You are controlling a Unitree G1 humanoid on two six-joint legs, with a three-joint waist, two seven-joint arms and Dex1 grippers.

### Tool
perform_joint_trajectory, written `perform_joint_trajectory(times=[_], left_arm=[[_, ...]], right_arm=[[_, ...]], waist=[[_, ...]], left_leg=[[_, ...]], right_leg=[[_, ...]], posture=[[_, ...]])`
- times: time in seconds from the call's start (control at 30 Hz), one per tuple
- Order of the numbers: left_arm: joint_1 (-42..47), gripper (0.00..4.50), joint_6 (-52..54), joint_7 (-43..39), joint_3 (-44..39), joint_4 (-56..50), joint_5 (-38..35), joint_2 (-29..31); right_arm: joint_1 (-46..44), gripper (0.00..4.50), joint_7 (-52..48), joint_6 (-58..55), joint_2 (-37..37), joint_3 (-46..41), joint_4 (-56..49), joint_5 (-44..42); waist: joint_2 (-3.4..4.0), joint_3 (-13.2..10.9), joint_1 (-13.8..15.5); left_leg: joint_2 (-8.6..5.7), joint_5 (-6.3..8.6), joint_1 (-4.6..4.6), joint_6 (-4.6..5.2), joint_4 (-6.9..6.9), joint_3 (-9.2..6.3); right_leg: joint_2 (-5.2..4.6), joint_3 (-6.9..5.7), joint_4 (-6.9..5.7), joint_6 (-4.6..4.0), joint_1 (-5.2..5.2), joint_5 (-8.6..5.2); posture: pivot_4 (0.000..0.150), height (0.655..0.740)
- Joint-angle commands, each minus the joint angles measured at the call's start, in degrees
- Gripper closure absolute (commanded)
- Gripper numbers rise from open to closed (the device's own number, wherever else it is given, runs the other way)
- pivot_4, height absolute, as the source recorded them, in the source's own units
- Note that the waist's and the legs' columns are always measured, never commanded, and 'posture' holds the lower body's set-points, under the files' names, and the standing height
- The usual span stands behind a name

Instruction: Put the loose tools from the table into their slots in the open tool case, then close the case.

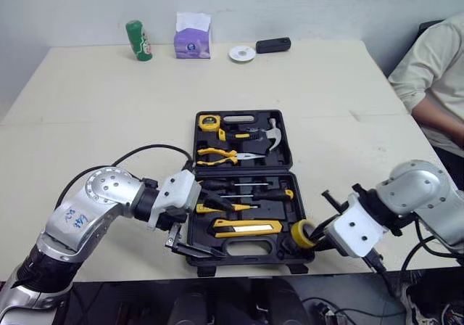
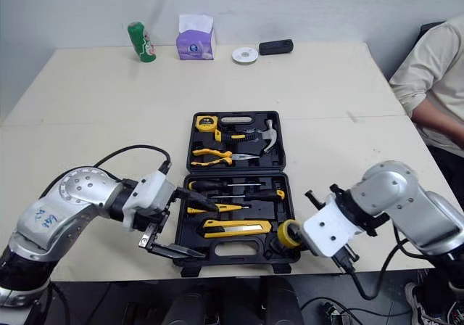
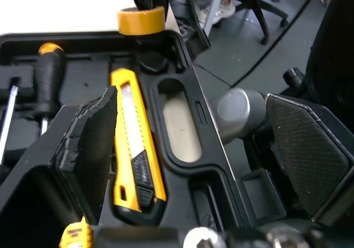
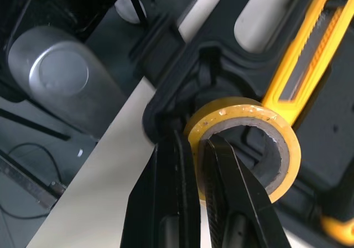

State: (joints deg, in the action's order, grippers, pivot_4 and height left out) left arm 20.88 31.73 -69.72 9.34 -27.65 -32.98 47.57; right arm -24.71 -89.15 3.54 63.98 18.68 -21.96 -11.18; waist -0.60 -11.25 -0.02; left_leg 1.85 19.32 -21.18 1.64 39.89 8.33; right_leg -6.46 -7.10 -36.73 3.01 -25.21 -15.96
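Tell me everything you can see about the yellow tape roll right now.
The yellow tape roll is a glossy yellow ring on a grey, cardboard-looking core. It sits tilted at the near right corner of the tool case, beside the utility knife. The right gripper pinches its wall, one finger inside the hole, one outside. Whether it is seated in its slot I cannot tell.

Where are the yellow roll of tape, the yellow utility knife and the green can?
yellow roll of tape point(image 4: 243, 108): right wrist view, on its yellow edge.
yellow utility knife point(image 1: 246, 228): left eye view, middle of its body.
green can point(image 1: 139, 40): left eye view, middle of its side.
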Motion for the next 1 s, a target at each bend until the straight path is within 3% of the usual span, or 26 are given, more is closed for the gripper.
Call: perform_joint_trajectory(times=[0.03,0.4,0.8,0.87,1.0], left_arm=[[-0.06,0.00,-0.35,-0.10,-0.79,-2.21,-0.26,0.58],[0.91,0.00,2.16,1.34,-1.49,-3.53,-1.77,0.36],[0.69,0.00,4.54,3.07,-2.27,-6.45,-4.63,0.44],[1.01,0.00,4.70,2.94,-2.24,-6.25,-4.85,0.36],[1.94,0.00,5.03,3.37,-1.06,-6.03,-5.04,-0.85]], right_arm=[[-0.92,4.46,-1.51,-1.09,-1.81,1.57,-2.81,0.23],[-1.33,4.46,0.16,-1.95,-4.95,4.42,-2.35,4.70],[1.50,4.46,-1.90,-6.79,-2.93,3.74,-6.22,2.87],[1.56,3.57,-1.86,-8.23,-2.57,2.87,-7.10,1.69],[0.50,1.95,-2.30,-17.82,-0.54,-1.95,-12.37,-9.10]], waist=[[-0.01,0.00,-0.02],[-0.02,0.00,0.00],[-0.04,0.01,0.05],[-0.05,0.02,0.16],[-0.05,0.01,0.18]], left_leg=[[0.00,0.00,0.00,0.00,0.00,0.00],[0.00,0.02,0.00,0.03,0.04,-0.01],[0.00,0.03,0.01,0.05,0.04,-0.05],[0.00,0.04,0.00,0.06,0.04,-0.12],[0.00,0.07,-0.03,0.10,0.05,-0.21]], right_leg=[[0.00,-0.01,0.00,0.00,0.00,0.00],[0.00,-0.03,-0.02,0.00,0.02,0.00],[0.00,-0.08,0.02,0.00,0.07,0.00],[0.00,-0.14,0.09,0.00,0.12,0.00],[-0.03,-0.23,0.20,0.01,0.21,0.01]], posture=[[0.150,0.7316],[0.150,0.7316],[0.150,0.7316],[0.150,0.7316],[0.150,0.7316]])
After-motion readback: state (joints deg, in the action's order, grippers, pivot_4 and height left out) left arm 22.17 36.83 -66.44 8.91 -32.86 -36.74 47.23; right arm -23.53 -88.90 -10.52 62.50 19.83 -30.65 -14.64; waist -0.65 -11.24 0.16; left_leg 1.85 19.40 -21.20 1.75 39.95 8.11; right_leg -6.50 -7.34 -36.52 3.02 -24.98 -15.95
